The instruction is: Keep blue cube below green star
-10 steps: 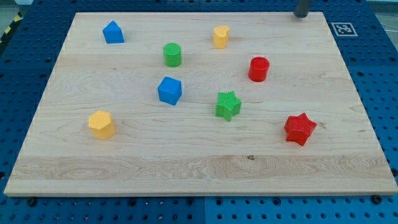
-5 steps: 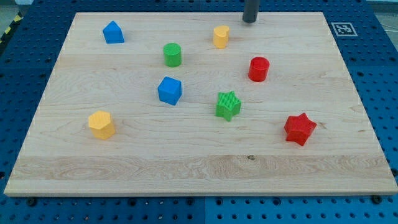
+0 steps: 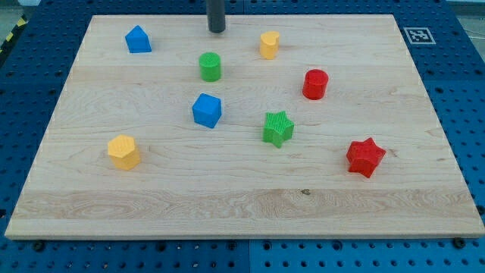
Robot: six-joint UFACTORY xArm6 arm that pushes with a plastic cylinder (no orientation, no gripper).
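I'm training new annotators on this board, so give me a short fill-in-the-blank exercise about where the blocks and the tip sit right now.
1. My tip stands near the view's top, just above the green ____.
2. The blue cube lies to the view's ____ of the green star.
3. The block nearest the view's right edge is the red ____.

Missing words: cylinder; left; star.

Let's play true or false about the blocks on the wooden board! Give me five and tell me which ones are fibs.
1. My tip touches the blue cube. False: it is near the view's top, apart from it.
2. The green star sits to the view's right of the blue cube. True.
3. There are two red blocks. True.
4. The green cylinder lies below the blue cube. False: it is above.
5. The red star is off the board. False: it is on it.
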